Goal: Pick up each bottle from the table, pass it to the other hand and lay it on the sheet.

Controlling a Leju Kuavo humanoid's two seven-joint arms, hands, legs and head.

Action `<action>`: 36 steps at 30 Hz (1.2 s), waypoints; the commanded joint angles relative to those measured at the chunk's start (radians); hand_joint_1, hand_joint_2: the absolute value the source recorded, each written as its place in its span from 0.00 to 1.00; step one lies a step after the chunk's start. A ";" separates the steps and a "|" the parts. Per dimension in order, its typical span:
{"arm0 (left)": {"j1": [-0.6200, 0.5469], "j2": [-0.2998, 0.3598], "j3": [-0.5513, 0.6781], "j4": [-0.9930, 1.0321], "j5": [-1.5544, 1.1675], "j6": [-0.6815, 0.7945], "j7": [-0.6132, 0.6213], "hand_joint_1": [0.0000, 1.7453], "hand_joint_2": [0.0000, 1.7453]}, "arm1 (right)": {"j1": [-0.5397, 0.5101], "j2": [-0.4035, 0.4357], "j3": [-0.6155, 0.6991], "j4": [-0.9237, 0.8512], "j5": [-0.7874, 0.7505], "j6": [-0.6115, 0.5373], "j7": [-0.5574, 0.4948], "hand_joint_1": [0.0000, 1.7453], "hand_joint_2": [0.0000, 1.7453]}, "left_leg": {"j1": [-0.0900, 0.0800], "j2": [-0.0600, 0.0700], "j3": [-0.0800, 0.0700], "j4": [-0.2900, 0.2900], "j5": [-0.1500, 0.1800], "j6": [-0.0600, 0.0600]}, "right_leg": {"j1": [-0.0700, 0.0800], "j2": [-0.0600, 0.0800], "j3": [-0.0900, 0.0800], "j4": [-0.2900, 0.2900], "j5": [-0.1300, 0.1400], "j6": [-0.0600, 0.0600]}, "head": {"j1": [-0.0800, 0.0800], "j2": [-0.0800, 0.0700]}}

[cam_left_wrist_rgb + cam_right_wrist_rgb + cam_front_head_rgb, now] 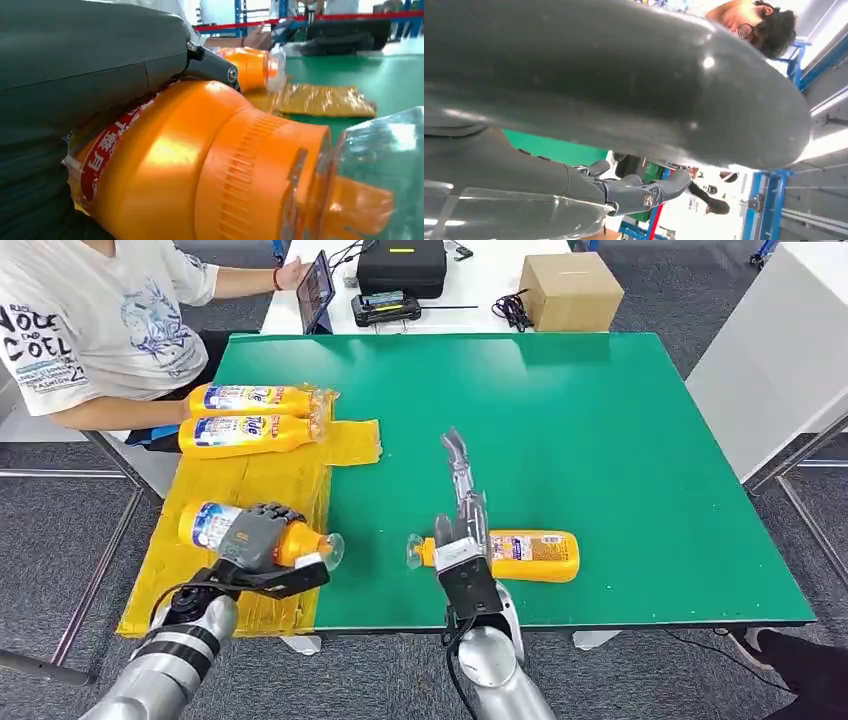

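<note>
The left hand (262, 537) has its fingers wrapped around an orange bottle (225, 530) over the yellow sheet (250, 490). The right hand (462, 510) has its fingers straight and apart above another bottle (520, 555) lying on the green surface (600, 440).

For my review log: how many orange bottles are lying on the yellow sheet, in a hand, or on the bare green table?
On the yellow sheet: 2
Held by the left hand: 1
On the green table: 1
Total: 4

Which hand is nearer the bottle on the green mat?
Right. The right hand hangs over the bottle on the green mat; the left hand grips another bottle over the yellow sheet.
</note>
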 commanded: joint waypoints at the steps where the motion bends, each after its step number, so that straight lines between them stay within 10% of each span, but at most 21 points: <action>1: -0.047 0.023 -0.032 0.162 0.036 -0.122 0.008 0.77 1.00 | -0.035 -0.018 0.013 0.058 0.003 0.009 0.008 0.00 0.00 | 0.002 0.002 0.006 -0.001 -0.002 -0.002 | 0.002 0.002 0.007 -0.002 -0.001 -0.002 | 0.000 0.000; 2: -0.046 0.021 -0.021 0.161 0.059 -0.142 -0.001 0.53 1.00 | -0.035 -0.017 0.012 0.059 0.004 0.010 0.009 0.00 0.00 | 0.001 0.001 0.007 -0.001 -0.001 -0.001 | 0.001 0.001 0.007 -0.002 0.000 -0.002 | 0.000 0.000; 3: -0.045 0.020 -0.013 0.161 0.092 -0.186 -0.011 0.07 1.00 | -0.035 -0.016 0.011 0.063 0.004 0.010 0.009 0.00 0.00 | 0.002 0.003 0.008 -0.001 -0.002 -0.002 | 0.002 0.003 0.008 -0.002 0.000 -0.002 | 0.000 0.000; 4: -0.041 0.021 -0.004 0.159 0.128 -0.225 -0.025 0.02 1.00 | -0.036 -0.016 0.011 0.069 0.004 0.011 0.010 0.00 0.00 | 0.001 0.003 0.008 -0.002 -0.001 -0.001 | 0.001 0.003 0.008 -0.002 0.000 -0.002 | 0.000 0.000; 13: -0.034 0.036 0.009 0.169 0.243 -0.350 -0.052 0.00 1.00 | -0.051 -0.013 0.016 0.102 0.003 0.015 0.009 0.00 0.00 | 0.000 0.004 0.013 -0.002 -0.001 -0.001 | 0.000 0.004 0.012 -0.002 0.000 -0.001 | 0.000 0.000; 14: -0.034 0.041 0.012 0.172 0.272 -0.385 -0.061 0.00 0.00 | -0.056 -0.013 0.019 0.111 0.001 0.019 0.008 0.00 0.00 | 0.002 0.006 0.014 -0.003 -0.002 -0.002 | 0.002 0.006 0.013 -0.003 0.001 -0.003 | 0.000 0.000; 27: 0.063 0.077 0.111 0.071 0.742 -0.818 -0.215 0.00 0.00 | -0.112 -0.005 0.052 0.222 -0.028 0.031 -0.014 0.00 0.00 | 0.001 0.007 0.018 -0.004 -0.001 -0.002 | 0.001 0.008 0.018 -0.003 0.001 -0.003 | 0.000 0.000; 36: 0.067 -0.036 0.165 -0.100 0.924 -0.647 -0.227 0.00 0.00 | -0.093 -0.009 0.052 0.203 -0.019 0.007 -0.017 0.00 0.00 | 0.001 -0.002 0.013 0.000 0.000 -0.001 | 0.001 -0.002 0.014 -0.001 -0.001 -0.002 | 0.000 0.000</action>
